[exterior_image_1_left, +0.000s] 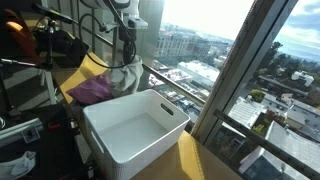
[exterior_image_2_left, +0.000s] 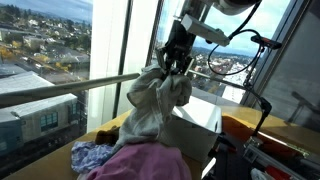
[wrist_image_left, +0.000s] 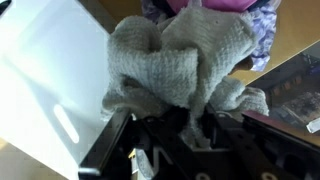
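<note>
- The gripper (exterior_image_2_left: 176, 62) is pinching a bunched fold at the top of a grey knitted cloth (exterior_image_2_left: 155, 100). Its jaws are standing nearly closed on the fabric, so the cloth is hanging loose beneath it.
- The cloth is dangling just beside the white bin (exterior_image_1_left: 135, 125), near one corner of the bin's rim. Whether its lower folds are touching anything cannot be told.
- A purple garment (exterior_image_1_left: 92, 90) and a flowered cloth (exterior_image_2_left: 88, 155) are lying heaped on the desk (exterior_image_1_left: 195, 160) next to the bin, under the hanging cloth.
- The bin's open top is leaving room above it, and its rim is forming the nearest edge.
- Beyond the bin, a window rail (exterior_image_2_left: 60, 88) and glass are closing that side off.
</note>
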